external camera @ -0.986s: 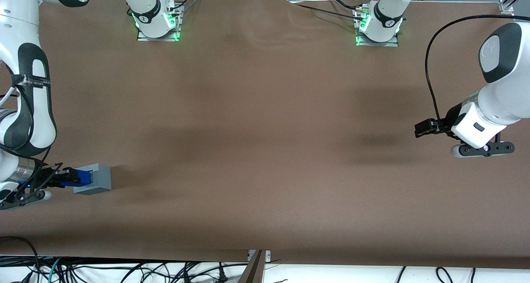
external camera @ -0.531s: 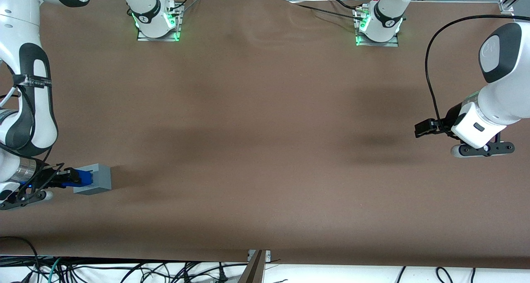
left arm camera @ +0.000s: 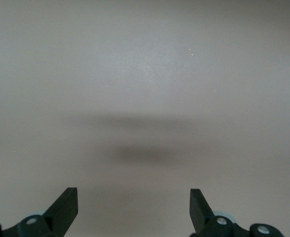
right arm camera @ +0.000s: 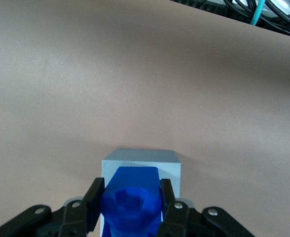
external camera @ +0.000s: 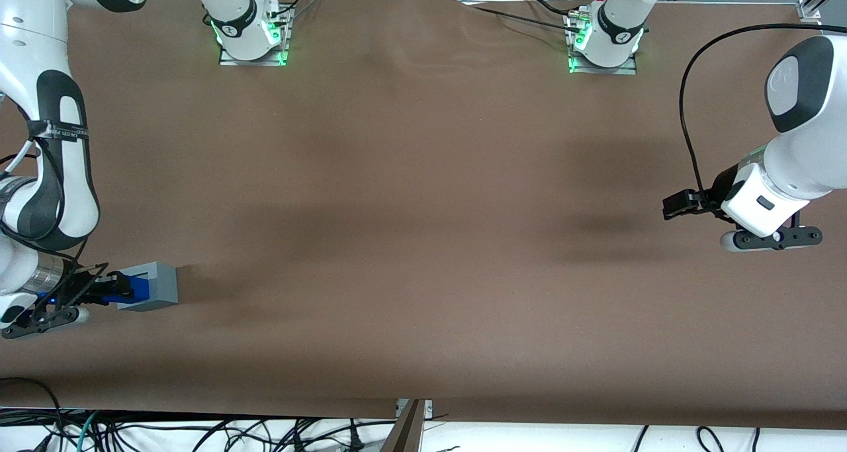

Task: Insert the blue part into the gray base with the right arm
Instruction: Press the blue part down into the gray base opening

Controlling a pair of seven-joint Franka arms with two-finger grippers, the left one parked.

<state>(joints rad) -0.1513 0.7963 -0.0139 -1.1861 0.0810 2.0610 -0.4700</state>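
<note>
Brown table [external camera: 423,240]: right arm's gripper [right arm camera: 131,205] jaws clamping blue part [right arm camera: 131,200] over gray base [right arm camera: 172,170].

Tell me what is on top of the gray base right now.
The blue part sits over the gray base, clamped between the fingers of the right arm's gripper. The base's recess is covered by the part, so how deep it sits cannot be seen.

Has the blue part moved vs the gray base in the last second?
Yes. The blue part, held in the gripper, has shifted slightly against the gray base, which stayed put.
</note>
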